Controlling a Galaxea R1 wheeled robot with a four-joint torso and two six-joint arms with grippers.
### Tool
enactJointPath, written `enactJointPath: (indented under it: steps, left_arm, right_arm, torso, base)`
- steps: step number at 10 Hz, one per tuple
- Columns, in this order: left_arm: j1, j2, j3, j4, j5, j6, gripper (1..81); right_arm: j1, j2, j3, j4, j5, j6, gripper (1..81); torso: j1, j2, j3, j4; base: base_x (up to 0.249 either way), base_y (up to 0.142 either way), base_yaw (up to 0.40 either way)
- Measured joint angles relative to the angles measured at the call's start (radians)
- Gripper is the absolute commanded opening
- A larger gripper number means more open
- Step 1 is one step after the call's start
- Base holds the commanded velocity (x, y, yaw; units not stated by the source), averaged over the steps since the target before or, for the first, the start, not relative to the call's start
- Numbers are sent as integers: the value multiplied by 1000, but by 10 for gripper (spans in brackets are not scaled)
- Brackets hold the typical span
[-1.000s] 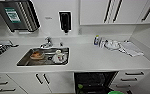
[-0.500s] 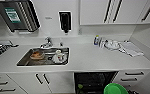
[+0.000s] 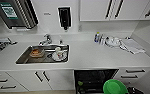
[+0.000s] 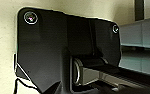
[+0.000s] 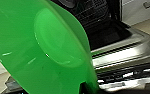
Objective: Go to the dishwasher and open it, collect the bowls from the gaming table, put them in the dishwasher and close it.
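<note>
Head view, lower right: wide green bowl (image 3: 114, 87) before the open dishwasher (image 3: 94, 78), held by right gripper (image 5: 84, 88); further into view than half a second earlier.

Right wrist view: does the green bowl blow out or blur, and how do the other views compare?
Right wrist view: green bowl close, soft, with white glare streaks; dishwasher rack behind is dark. Head view: even light, bowed counter edges. Left wrist view: dim, blurred.
</note>
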Motion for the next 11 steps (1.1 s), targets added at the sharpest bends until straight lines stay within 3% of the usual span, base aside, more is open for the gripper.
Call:
enactJointPath:
  steps: [6,11]
  left_arm:
    - [9,0,-4,0,-12,3,811]
    - [57,6,-70,0,-66,7,811]
  right_arm:
    - [64,37,-33,27,0,0,10]
    - [89,108,-167,50,1,0,10]
  torso:
    - [0,0,-14,0]
    - [0,0,-14,0]
  base:
    - [0,0,0]
    - [0,0,0]
